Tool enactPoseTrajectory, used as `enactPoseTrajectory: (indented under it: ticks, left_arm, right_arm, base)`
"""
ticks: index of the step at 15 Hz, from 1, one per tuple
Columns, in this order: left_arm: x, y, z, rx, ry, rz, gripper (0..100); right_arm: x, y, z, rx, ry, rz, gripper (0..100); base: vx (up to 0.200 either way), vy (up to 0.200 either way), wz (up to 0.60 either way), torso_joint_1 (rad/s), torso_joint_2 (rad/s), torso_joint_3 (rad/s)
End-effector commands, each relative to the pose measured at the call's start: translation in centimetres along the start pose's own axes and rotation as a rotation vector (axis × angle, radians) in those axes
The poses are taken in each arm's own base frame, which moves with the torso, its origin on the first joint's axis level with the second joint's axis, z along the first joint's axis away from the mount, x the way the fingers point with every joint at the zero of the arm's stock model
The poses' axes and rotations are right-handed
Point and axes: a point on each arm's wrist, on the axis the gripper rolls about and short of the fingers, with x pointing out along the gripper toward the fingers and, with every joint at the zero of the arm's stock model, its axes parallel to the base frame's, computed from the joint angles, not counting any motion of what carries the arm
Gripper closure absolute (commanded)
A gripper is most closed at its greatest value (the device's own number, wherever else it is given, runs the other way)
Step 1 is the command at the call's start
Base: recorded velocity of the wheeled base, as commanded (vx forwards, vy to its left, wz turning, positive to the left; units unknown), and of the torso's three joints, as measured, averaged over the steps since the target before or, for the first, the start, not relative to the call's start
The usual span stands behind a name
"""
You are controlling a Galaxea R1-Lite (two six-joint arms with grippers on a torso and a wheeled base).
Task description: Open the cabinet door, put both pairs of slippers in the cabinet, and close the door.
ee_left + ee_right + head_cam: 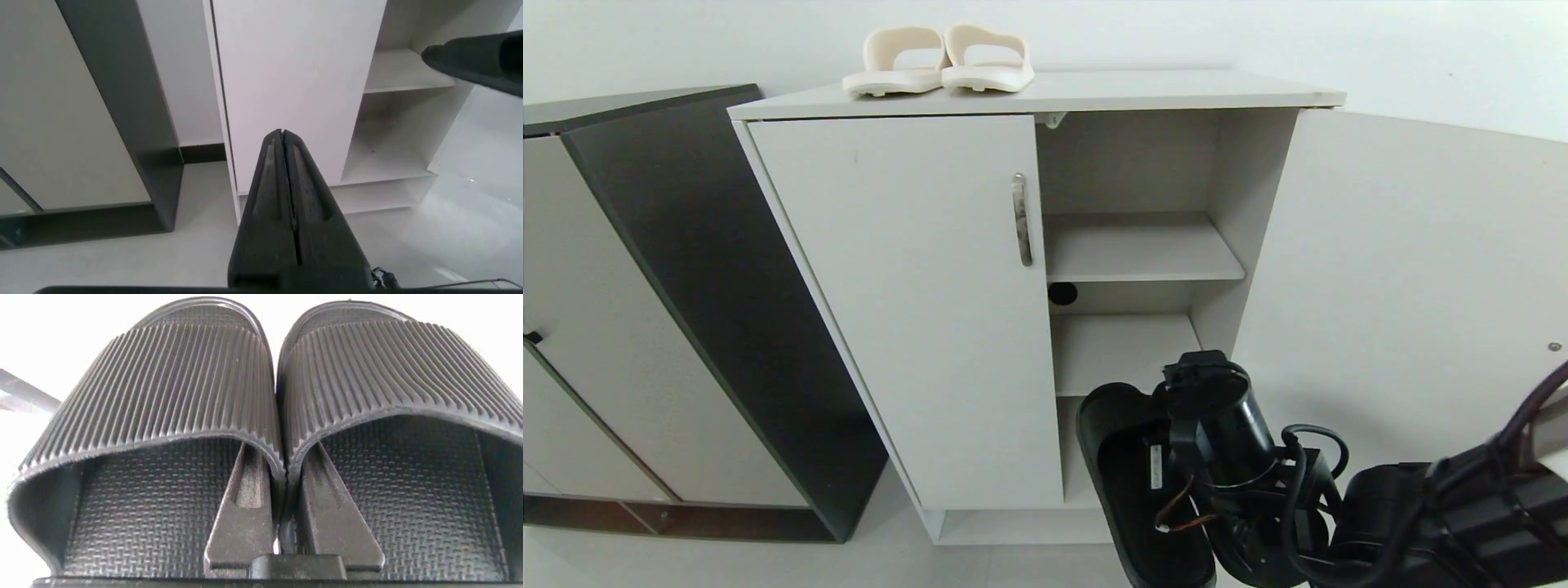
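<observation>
Step in hand: first pair going in. Your right claw (282,457) is clenched on the black slippers (1127,482), pinching the two inner strap edges together. The open bay of the cabinet (907,310) sits just ahead of the claw, and the lower shelf (1127,351) is right beyond the slippers' far ends. Next move, I'd say: push forward onto that shelf, keep the pair level, then release. Beige slippers (939,61) sit on the cabinet top, well above the claw. Left claw (282,139) is pressed shut and empty.

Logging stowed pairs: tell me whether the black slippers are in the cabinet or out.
Out. The right gripper is shut on the black slippers, holding them in front of the open cabinet, not on any shelf.
</observation>
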Motion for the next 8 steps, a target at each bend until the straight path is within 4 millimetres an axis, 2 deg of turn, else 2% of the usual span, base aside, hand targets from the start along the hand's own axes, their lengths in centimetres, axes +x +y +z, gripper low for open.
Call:
enactPoseTrajectory:
  ticks: [1, 4, 6, 8]
  left_arm:
    - [0.0, 0.0, 0.0, -0.001, 0.001, 0.000, 100]
    - [0.0, 0.0, 0.0, 0.000, 0.001, 0.000, 100]
    - [0.0, 0.0, 0.0, 0.000, 0.001, 0.000, 100]
    - [0.0, 0.0, 0.0, 0.000, 0.001, 0.000, 100]
  right_arm:
    - [1.4, 0.1, -1.3, -0.017, 0.030, -0.027, 100]
    - [1.9, 0.0, -1.7, -0.018, 0.031, -0.035, 100]
    - [2.9, 0.3, -2.3, -0.009, 0.011, -0.049, 100]
    - [4.7, 0.6, -3.3, 0.016, -0.035, -0.071, 100]
  base:
    - [0.000, 0.000, 0.00, 0.000, 0.00, 0.000]
    - [0.000, 0.000, 0.00, 0.000, 0.00, 0.000]
    - [0.000, 0.000, 0.00, 0.000, 0.00, 0.000]
    - [0.000, 0.000, 0.00, 0.000, 0.00, 0.000]
